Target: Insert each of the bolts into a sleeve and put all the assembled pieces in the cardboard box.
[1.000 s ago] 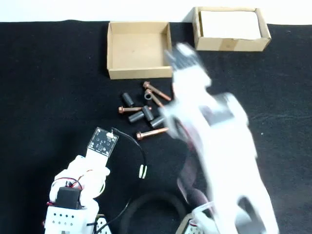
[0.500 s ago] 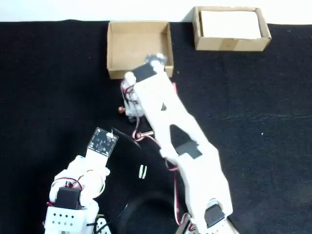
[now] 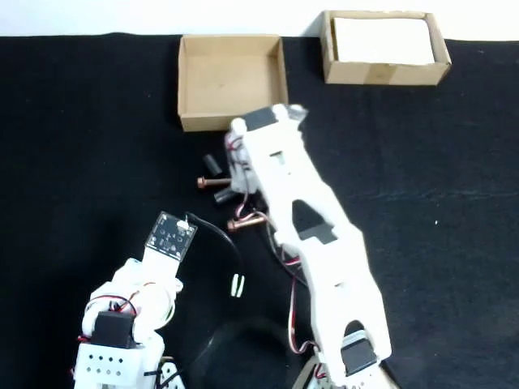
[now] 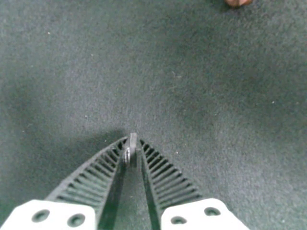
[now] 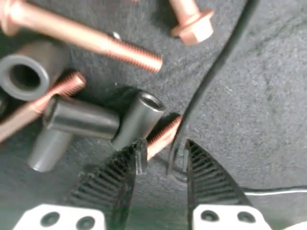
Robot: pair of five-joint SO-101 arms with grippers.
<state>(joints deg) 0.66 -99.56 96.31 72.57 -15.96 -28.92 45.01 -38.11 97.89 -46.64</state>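
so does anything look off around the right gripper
yes: a black cable runs into the gap of the open right gripper, beside the threaded end of a bolt; a squeeze there might catch the cable too.

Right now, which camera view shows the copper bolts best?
The right wrist view: a long bolt lies close, its thread clear, among dark sleeves. The high view shows a left bolt and a lower bolt, small, beside the right arm. The left wrist view has a copper sliver, probably a bolt head, far off.

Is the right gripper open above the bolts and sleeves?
Yes, the right gripper has its fingers apart just over the threaded end of a bolt beside a dark sleeve.
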